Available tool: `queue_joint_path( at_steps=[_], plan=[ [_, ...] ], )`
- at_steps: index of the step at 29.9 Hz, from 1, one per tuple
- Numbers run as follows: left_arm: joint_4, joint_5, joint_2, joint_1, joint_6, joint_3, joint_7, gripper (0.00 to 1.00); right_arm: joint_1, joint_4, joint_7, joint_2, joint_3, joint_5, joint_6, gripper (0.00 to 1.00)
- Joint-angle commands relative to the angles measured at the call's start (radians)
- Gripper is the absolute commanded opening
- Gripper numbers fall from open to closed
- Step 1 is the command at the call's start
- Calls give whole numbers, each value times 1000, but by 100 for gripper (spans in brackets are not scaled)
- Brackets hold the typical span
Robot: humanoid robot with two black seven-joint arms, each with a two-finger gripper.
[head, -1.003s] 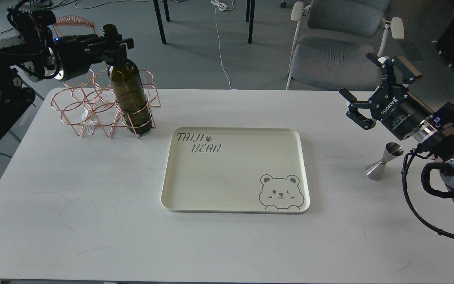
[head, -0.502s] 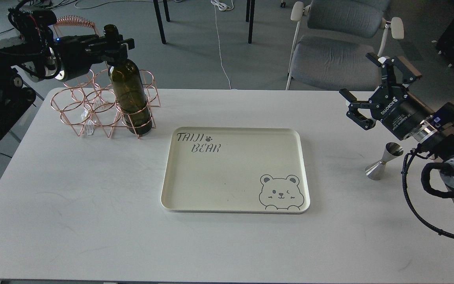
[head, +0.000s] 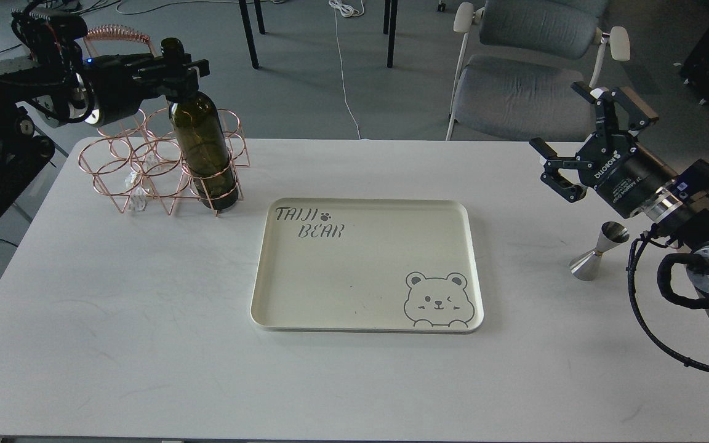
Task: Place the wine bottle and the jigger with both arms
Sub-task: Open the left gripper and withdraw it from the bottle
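Almost nothing has shifted over the last second: our left arm has crept only slightly, and the wine bottle (head: 202, 151) stands in the same ring as before.

Nearest to us lies the cream tray (head: 367, 264) with its bear drawing, bare on the white table (head: 114, 344). We judge it the likely place for both items, so neither placement is done.

To its right, the jigger (head: 600, 251) stands upright on the table, well apart from the tray, untouched. Our right gripper (head: 579, 138) hovers above and just behind it with fingers spread wide, holding nothing. That arm has yet to descend, close on the jigger and carry it over.

Farther back on the left, the bottle sits upright in the front corner ring of the copper wire rack (head: 157, 166). Our left gripper (head: 177, 67) is pinched around its neck just below the mouth. The grasp looks made; lifting it clear of the ring and setting it down are left.
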Motion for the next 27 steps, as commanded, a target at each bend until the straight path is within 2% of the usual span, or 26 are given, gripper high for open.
queue_joint_path(
  at_steps=[1,6,8,9,10,11,12,13,27],
  plan=[
    [1,1,4,1,1,7,0,8,0,-2,0,3,0,0,0,99],
    [1,1,4,1,3,5,0,7,0,-2,0,4,0,0,0,99],
    [2,2,3,1,4,5,0,15,0,-2,0,4,0,0,0,99],
    [2,1,1,1,4,5,0,37,0,-2,0,4,0,0,0,99],
    [2,1,1,1,4,5,0,63,0,-2,0,4,0,0,0,99],
    [2,-1,0,1,7,5,0,82,0,-2,0,4,0,0,0,99],
    [2,-1,0,1,6,5,0,93,0,-2,0,4,0,0,0,99],
    [2,-1,0,1,6,5,0,100,0,-2,0,4,0,0,0,99],
    [1,-4,6,-13,4,4,0,100,0,-2,0,4,0,0,0,99]
  ],
)
